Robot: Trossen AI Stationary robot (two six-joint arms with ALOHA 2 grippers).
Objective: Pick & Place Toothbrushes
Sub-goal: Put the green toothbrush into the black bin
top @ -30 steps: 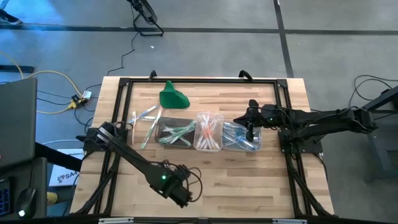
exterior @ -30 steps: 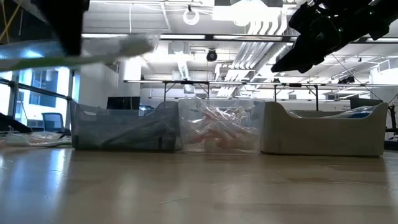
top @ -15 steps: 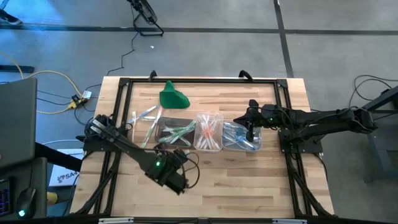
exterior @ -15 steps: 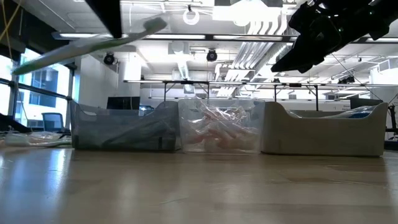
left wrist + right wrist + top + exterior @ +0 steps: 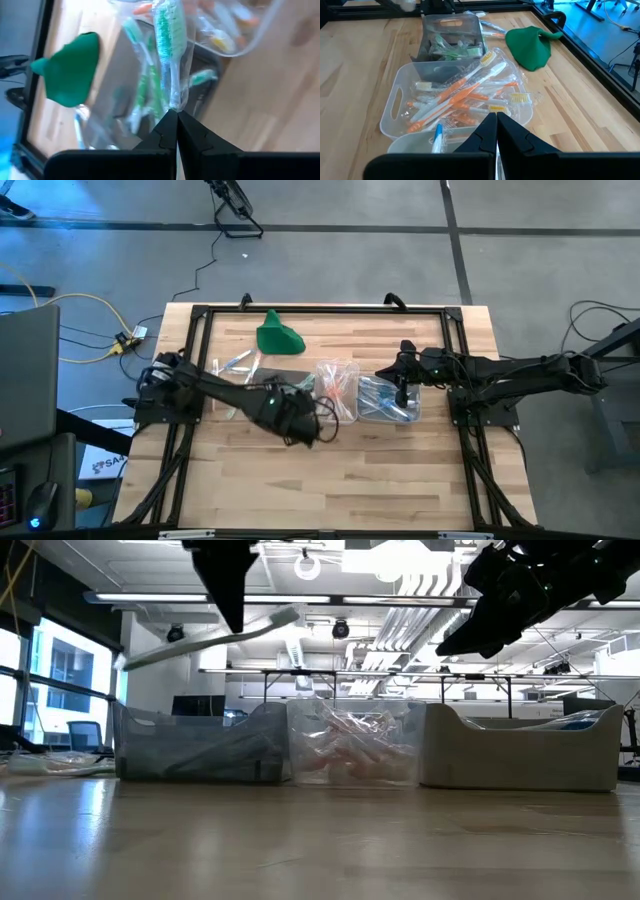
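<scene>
Toothbrushes (image 5: 465, 95) fill three tubs (image 5: 400, 105): green, orange, blue.

Matt pale wood table top (image 5: 400, 460). Clear and greyish glossy plastic tubs (image 5: 400, 107). Green cloth-like lump (image 5: 530, 47). Glossy film-wrapped plastic toothbrush (image 5: 167, 45).

Looks like a robotics lab/open workshop: wood bench (image 5: 400, 460) w/ black frame (image 5: 320, 310) on grey concrete floor (image 5: 330, 260), loose cables (image 5: 85, 305), exposed ceiling ducts (image 5: 420, 585) & strip lights (image 5: 170, 597), big windows (image 5: 65, 675).
</scene>
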